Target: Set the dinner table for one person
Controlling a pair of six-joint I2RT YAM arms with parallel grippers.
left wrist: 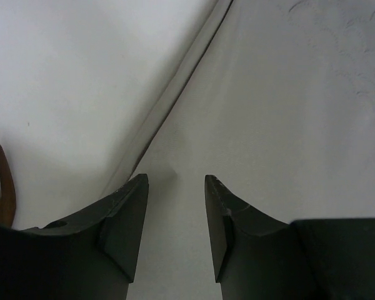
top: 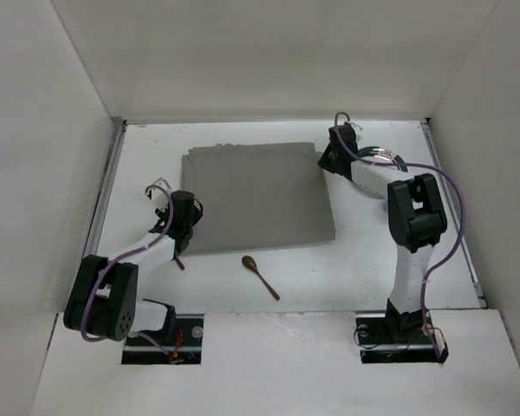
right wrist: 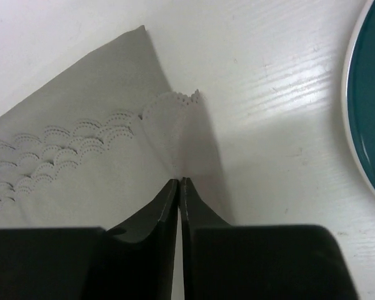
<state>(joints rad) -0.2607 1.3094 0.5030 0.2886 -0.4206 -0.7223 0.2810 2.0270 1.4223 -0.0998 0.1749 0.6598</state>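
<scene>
The right gripper (right wrist: 179, 181) is clenched on the far right corner of the grey placemat (top: 256, 195). The scalloped edge rises in a small fold between its closed fingertips. The left gripper (left wrist: 175, 181) is released and holds nothing, hanging over the mat's left edge at about 9 o'clock. The white worktop (top: 329, 269) lies under everything, from the arm bases out to the far wall, and the mat sits near its middle.

The step in hand looks like squaring the mat by its pinched corner. Only a thin tip of cloth is caught, so a quick tug would probably slip it free. A slow, low drag is safer, with the corner raised just enough to clear the worktop and the rest of the mat sliding flat.

The plate (right wrist: 362, 106) sits just beside the gripper at 3 o'clock, so the pull should not swing that way.

A wooden spoon (top: 260, 276) lies near the mat's front edge at 6 o'clock, and a wooden fork (left wrist: 1, 187) lies by the front left corner at about 8 o'clock. A long pull toward the arms would likely push into both, so a short correction is better.
</scene>
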